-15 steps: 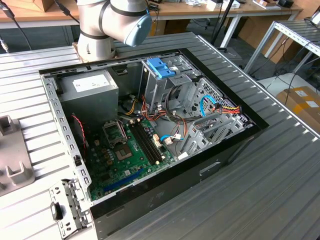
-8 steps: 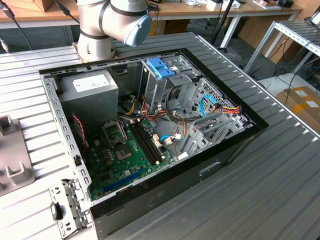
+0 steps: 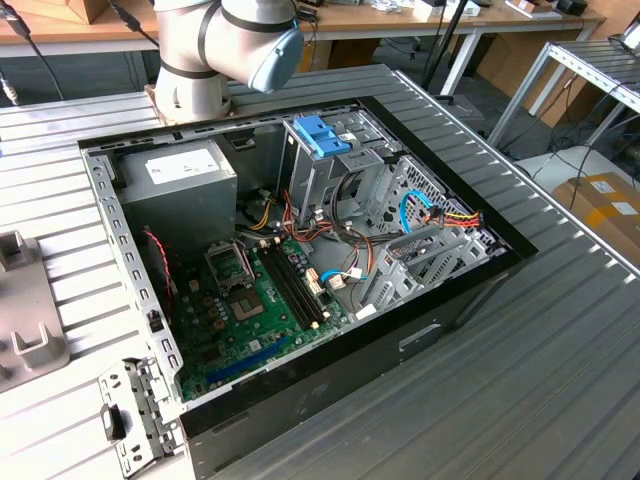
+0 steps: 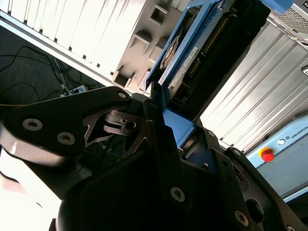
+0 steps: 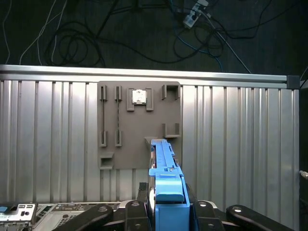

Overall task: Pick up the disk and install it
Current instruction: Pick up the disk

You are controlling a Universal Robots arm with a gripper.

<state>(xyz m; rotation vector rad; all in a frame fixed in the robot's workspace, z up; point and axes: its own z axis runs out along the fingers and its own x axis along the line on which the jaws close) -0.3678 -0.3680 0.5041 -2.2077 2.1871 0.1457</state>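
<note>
Open computer case (image 3: 330, 392) on ribbed table (image 3: 545, 385).

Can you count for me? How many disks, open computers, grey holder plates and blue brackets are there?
disk: 1
open computer: 1
grey holder plate: 1
blue bracket: 1
Total: 4

Beyond the claw (image 5: 168, 198) you see a ribbed metal tabletop (image 5: 240, 144). Past its edge farthest from the claw, a dark floor (image 5: 38, 29) carries loose black cables (image 5: 72, 41) and a white power strip (image 5: 195, 9). In the exterior view, note wooden benches (image 3: 400, 20) behind the tabletop and a cardboard box (image 3: 610, 205) off to its side.
</note>
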